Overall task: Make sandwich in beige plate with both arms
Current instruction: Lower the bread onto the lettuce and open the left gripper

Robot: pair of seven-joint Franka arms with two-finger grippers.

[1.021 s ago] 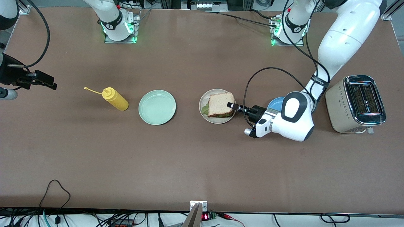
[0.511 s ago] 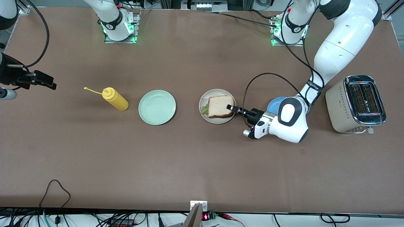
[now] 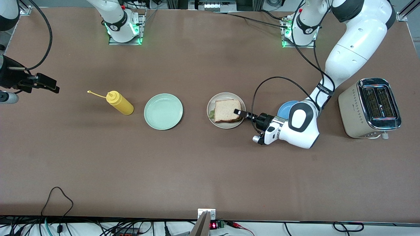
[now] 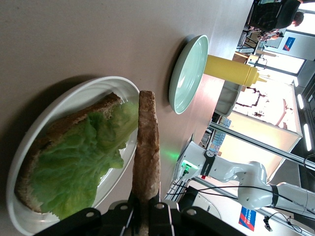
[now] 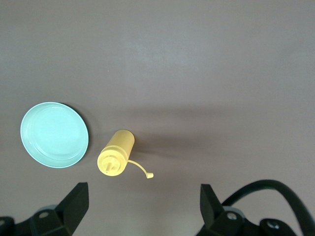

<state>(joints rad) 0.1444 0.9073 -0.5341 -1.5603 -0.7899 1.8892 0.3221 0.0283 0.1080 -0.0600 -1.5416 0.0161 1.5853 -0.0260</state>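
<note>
Sandwich [image 3: 227, 111]: on beige plate [image 3: 219, 97], mid-table; bottom slice and lettuce [image 4: 81, 164] lying flat, top slice [image 4: 146, 147] held over them, not yet released. Advisable: lower level, square crust over lower slice, let go only once resting.

Left gripper [image 3: 241, 113]: over plate rim, fingers closed narrowly on top slice's edge.

Right gripper [image 5: 142, 206]: waiting high above yellow bottle [image 3: 120, 102] and mint-green plate [image 3: 163, 111]; fingers spread wide, holding nothing.

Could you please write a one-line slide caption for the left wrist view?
Left gripper holds the top bread slice above the lettuce and bottom slice on the beige plate.
</note>
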